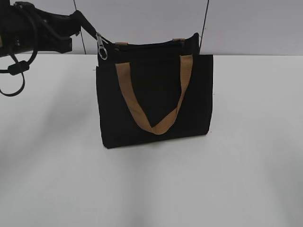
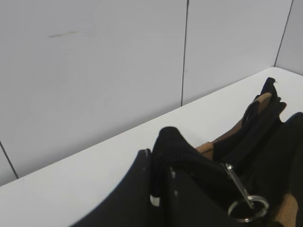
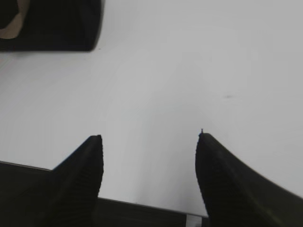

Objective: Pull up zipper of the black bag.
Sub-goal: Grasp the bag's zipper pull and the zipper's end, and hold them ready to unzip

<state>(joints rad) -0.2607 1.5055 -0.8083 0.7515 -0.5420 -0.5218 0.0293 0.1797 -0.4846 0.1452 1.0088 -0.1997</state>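
On the white table (image 1: 246,179), the black bag (image 1: 156,101) stands upright, left claw (image 1: 92,27) pinched on its zipper (image 1: 102,47), right claw (image 3: 149,142) spread wide, empty.

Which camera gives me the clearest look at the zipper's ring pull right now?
The left wrist view: the zipper with its ring hangs close up beside the left pincer. The exterior view shows it small at the black bag's top left corner. The right wrist view misses it.

Even bright light, faint soft shadows, wrist views blurred, grainy
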